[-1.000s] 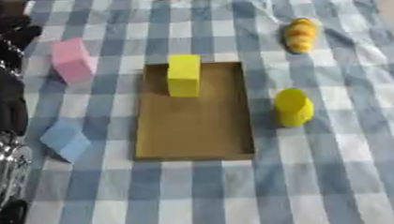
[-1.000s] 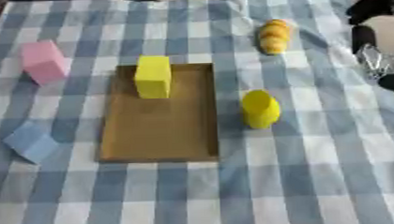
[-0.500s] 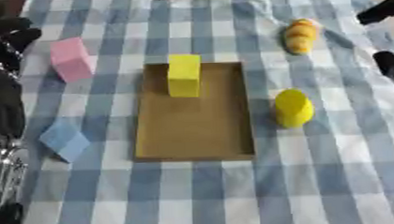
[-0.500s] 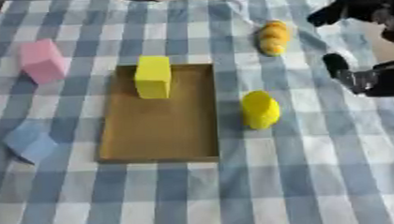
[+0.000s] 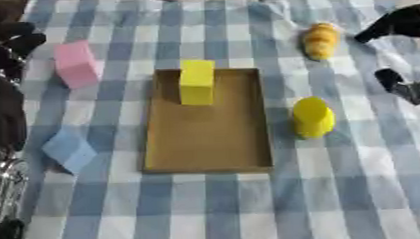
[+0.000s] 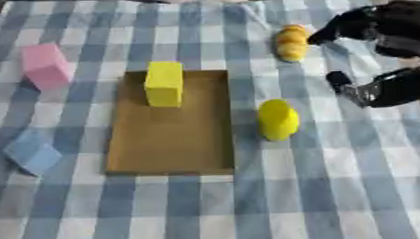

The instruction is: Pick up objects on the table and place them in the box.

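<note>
— Reaching in from the right edge, the right hand (image 6: 395, 60) hung over the checked cloth (image 6: 338, 187) on the desk — were its fingers (image 6: 329, 33) holding anything?

— No. They were spread apart: one dark finger pointed left and slightly down, its tip just beside the orange-yellow lumpy object (image 6: 291, 42) but not visibly touching it, while the thumb (image 6: 342, 82) stuck out lower down, with open cloth between the two.

— Where did the yellow cylinder (image 6: 277, 119) sit relative to those fingers?

— Below and to the left of the thumb, near it yet apart, lying on the cloth just beside the right wall of the shallow brown box (image 6: 171, 143).

— And what was in the box?

— One yellow block (image 6: 164, 83), standing upright at the box's far end, well to the left of the fingers. The rest of the box floor was bare.

— What about the other pieces?

— A pink block (image 6: 44, 65) stood on the cloth far left of the fingers, beyond the box's upper left corner. A light blue block (image 6: 32, 153) lay tilted near the box's lower left side. Both were outside the box.

— Did the left hand show?

— Dark parts of the left arm (image 5: 2, 98) ran along the left edge of the left eye view, with something black near the pink block, but whether its fingers were spread or curled could not be told.
</note>
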Robot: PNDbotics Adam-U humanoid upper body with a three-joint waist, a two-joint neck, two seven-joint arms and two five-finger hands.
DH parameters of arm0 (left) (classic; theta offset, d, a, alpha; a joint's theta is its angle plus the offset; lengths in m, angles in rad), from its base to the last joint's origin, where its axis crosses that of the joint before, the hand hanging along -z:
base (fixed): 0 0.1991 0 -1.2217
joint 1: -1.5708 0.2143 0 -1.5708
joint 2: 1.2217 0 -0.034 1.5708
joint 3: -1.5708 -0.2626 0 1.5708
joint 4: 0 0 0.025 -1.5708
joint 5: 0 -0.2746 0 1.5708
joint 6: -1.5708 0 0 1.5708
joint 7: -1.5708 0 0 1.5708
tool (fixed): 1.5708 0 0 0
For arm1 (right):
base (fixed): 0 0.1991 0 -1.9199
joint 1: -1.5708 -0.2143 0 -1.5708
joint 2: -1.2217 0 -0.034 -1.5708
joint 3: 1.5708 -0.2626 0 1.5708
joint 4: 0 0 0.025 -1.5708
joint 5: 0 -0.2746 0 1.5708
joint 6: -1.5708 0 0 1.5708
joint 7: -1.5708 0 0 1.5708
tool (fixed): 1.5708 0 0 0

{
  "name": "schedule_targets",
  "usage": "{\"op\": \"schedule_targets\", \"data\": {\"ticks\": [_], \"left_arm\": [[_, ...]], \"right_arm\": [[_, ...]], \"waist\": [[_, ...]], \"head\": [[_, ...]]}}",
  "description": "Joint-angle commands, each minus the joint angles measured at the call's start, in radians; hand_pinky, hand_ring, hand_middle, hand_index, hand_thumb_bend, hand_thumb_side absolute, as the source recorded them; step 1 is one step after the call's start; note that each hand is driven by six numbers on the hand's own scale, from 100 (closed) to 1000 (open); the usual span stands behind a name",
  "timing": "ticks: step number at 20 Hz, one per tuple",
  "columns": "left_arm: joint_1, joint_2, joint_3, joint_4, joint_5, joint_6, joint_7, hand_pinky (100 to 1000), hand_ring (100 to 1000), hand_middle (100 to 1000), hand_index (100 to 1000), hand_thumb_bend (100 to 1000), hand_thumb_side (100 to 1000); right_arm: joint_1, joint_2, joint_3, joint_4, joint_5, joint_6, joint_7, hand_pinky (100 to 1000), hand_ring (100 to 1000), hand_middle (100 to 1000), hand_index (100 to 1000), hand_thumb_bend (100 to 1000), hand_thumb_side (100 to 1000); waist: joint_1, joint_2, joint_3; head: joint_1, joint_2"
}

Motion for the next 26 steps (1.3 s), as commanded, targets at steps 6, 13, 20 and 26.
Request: {"op": "schedule_targets", "data": {"ticks": [6, 13, 20, 26], "left_arm": [[-0.016, 0.02, -0.006, -0.018, 0.006, 0.0, -0.01, 920, 721, 667, 858, 100, 745], [-0.017, 0.018, -0.011, -0.018, 0.008, 0.002, -0.015, 920, 722, 667, 858, 100, 748], [-0.018, 0.016, -0.013, -0.018, 0.009, 0.004, -0.019, 921, 722, 667, 858, 100, 749], [-0.018, 0.014, -0.015, -0.018, 0.01, 0.005, -0.021, 921, 723, 666, 858, 100, 751]], "right_arm": [[-0.04, 0.038, 0.053, 0.065, 0.059, 0.003, 0.043, 838, 841, 821, 941, 100, 565], [-0.018, 0.054, 0.069, 0.067, 0.079, 0.022, 0.046, 843, 842, 824, 948, 100, 569], [-0.013, 0.083, 0.083, 0.095, 0.096, 0.039, 0.035, 865, 853, 837, 976, 100, 490], [-0.006, 0.096, 0.084, 0.09, 0.076, 0.052, 0.066, 878, 856, 832, 978, 100, 328]], "waist": [[0.005, -0.019, 0.005], [0.005, -0.017, 0.005], [0.008, -0.015, 0.007], [0.008, -0.013, 0.006]], "head": [[-0.011, -0.016], [-0.006, -0.017], [-0.003, -0.022], [-0.001, -0.023]]}}
